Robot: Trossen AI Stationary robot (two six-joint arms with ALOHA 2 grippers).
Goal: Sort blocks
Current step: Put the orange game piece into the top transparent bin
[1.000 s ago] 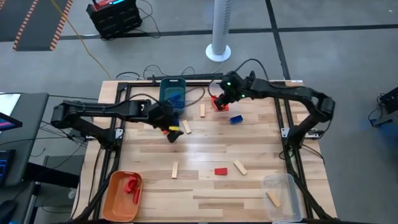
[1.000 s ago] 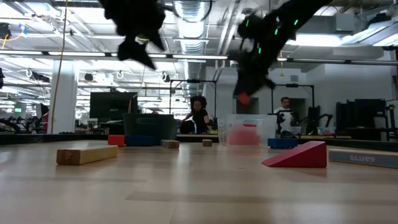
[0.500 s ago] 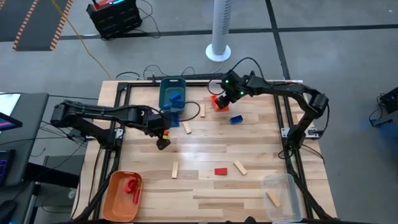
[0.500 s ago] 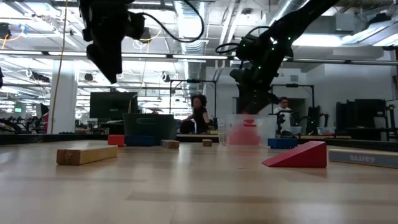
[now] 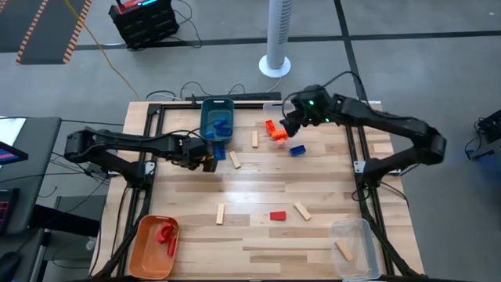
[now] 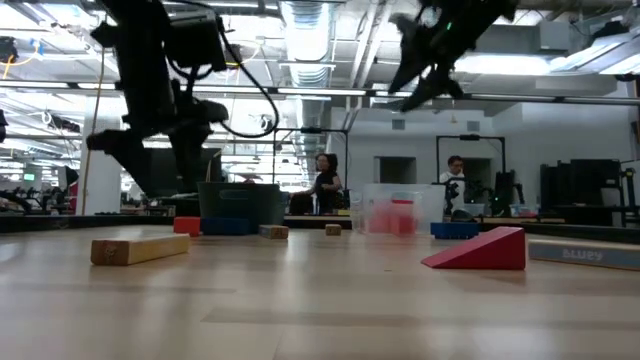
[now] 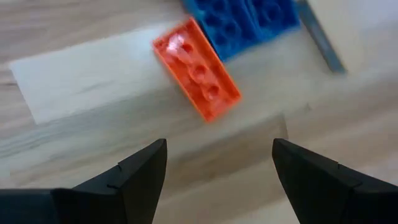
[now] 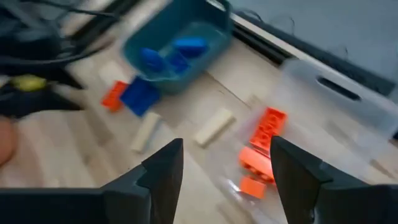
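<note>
both arms have shifted: left pincer (image 7: 217, 171), open and empty, now hovers over an orange brick (image 7: 196, 68) beside the teal bin (image 5: 218, 117). right pincer (image 8: 224, 168), also open and empty, has lifted clear. best to centre on the brick before closing.

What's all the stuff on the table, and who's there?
teal bin: one, far side, blue blocks inside
orange bin: one, near left corner, red blocks inside
near clear bin: one, near right corner, holds a wood block
far clear bin: one, far side, orange blocks in it
loose wood blocks: four, light wood, mid-table
red block: one, near middle
blue block: one, right of middle
blue bricks: two, by the teal bin
orange brick: one, beside the blue bricks
people: two, in the room behind
left gripper: open, over the orange brick
right gripper: open, raised near the far clear bin
</note>
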